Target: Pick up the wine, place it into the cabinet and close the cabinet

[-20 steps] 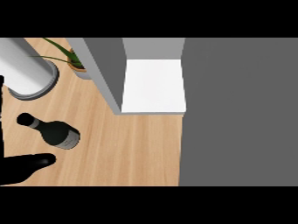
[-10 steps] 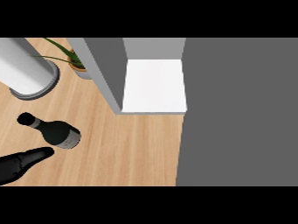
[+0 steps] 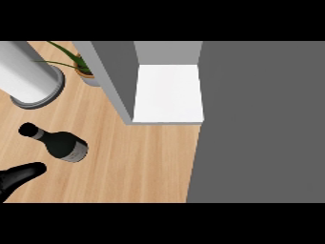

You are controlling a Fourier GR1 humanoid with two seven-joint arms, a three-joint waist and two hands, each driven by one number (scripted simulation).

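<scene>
While the wine point(image 3: 61, 144) stands unmoved: on the worktop point(image 3: 144, 162), left of the open cabinet point(image 3: 116, 81)
Left hand point(image 3: 10, 183): fingers narrowed, straight, holding nothing, just short of the wine
Right hand: out of view; the grasp is not begun

Just the one camera here, up at the head, staring steeply down and close on the counter point(image 3: 144, 167), cabinet point(image 3: 168, 93) at the counter's far edge.
</scene>
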